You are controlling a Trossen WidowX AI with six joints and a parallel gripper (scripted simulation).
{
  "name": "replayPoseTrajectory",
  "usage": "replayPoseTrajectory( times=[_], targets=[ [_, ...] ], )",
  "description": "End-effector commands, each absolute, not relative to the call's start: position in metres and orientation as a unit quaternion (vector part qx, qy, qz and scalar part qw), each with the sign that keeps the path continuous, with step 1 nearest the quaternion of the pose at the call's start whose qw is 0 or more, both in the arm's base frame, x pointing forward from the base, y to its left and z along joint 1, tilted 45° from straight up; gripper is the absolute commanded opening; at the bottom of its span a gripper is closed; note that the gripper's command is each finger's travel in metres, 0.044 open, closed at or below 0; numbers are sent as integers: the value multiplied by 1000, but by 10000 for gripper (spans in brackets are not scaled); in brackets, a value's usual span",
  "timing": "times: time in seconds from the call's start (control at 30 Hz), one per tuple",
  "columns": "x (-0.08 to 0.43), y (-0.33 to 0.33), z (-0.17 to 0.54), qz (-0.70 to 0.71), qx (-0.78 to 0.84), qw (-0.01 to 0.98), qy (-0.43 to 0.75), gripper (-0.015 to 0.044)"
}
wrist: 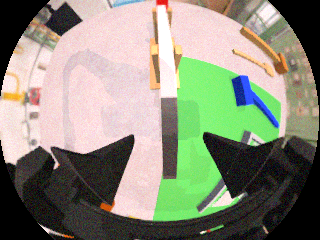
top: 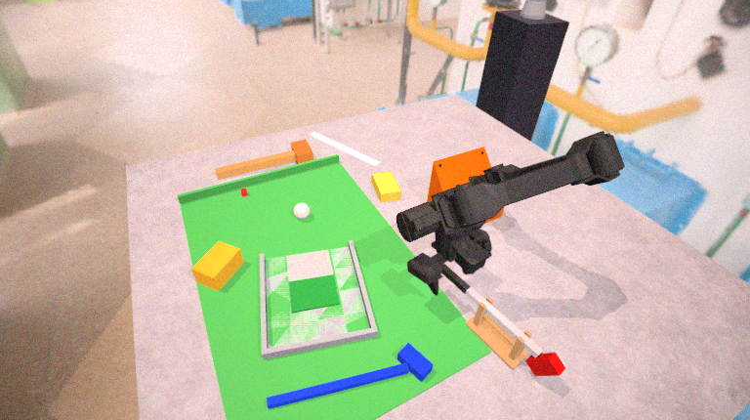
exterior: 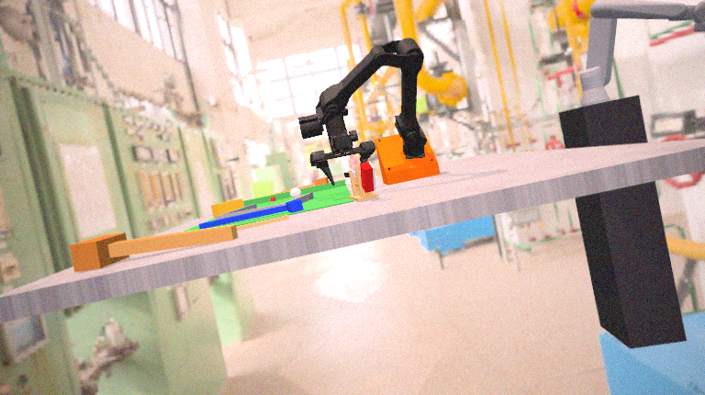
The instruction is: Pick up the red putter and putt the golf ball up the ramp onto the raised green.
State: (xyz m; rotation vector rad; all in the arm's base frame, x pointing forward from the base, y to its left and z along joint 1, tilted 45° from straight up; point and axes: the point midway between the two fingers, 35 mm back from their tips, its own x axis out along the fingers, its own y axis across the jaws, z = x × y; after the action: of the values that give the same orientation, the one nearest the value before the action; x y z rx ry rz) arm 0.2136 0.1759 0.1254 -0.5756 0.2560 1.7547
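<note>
The red putter rests on a small wooden rack, its white shaft raised and its dark grip pointing toward the arm. My gripper is open, pointing down. In the wrist view the dark grip lies between the two spread fingers, with gaps on both sides. The white golf ball lies on the green mat. The grey-walled ramp frame holds a pale panel and the darker green. The ball is not visible in the wrist view.
A blue putter lies at the mat's end. A yellow-orange block sits at the mat's far side. A yellow block and an orange mallet lie beside the mat. An orange panel stands by the arm base.
</note>
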Motion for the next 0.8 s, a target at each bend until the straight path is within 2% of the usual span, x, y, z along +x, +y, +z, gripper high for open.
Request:
replayPoseTrajectory(
  times=[0.0,0.2,0.7,0.77],
  targets=[
    [211,181,121,757,-245,596,111,440],
    [210,185,117,757,-244,596,111,440],
    [212,183,119,756,-247,596,110,46],
    [212,183,119,756,-247,596,110,33]
  ],
)
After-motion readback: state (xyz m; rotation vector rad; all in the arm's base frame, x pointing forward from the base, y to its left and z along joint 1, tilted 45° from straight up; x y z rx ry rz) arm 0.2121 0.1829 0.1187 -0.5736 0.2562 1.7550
